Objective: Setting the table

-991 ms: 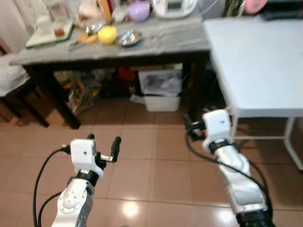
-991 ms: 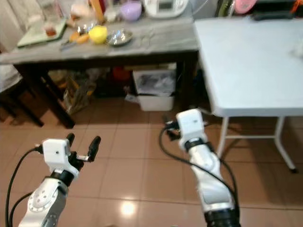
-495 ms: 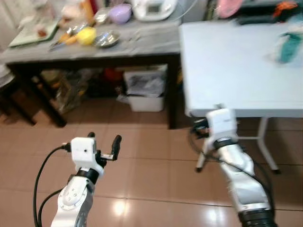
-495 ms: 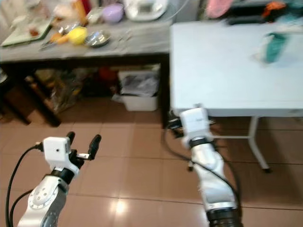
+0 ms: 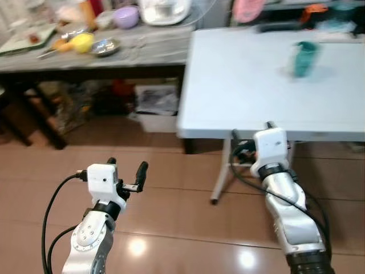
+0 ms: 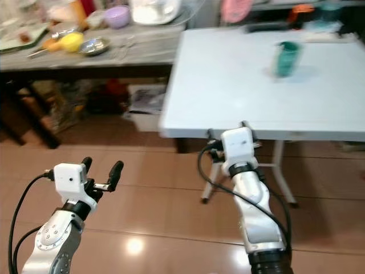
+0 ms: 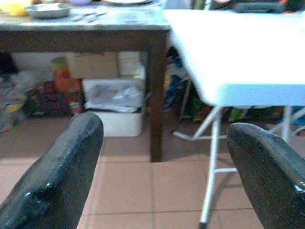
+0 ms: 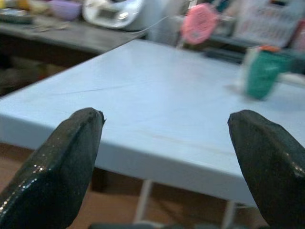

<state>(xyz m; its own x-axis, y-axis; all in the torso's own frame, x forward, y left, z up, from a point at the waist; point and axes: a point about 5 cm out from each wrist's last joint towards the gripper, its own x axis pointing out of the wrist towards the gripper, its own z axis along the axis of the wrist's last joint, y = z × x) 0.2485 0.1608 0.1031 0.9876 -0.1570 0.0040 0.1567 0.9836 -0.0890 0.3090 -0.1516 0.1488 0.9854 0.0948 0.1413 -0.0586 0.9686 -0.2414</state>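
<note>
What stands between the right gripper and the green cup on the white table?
Nothing visible. The right gripper, fingers open, sits at the near edge of the white table; bare tabletop runs from there to the green cup farther back.

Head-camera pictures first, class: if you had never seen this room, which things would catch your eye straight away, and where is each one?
The big pale white table ahead on the right stands out, with a green cup standing upright toward its far side. To the left, a dark table is crowded with kitchen things, among them a purple bowl and a yellow object. Low in front, the left gripper and right gripper hang open over the brown tiled floor.
</note>
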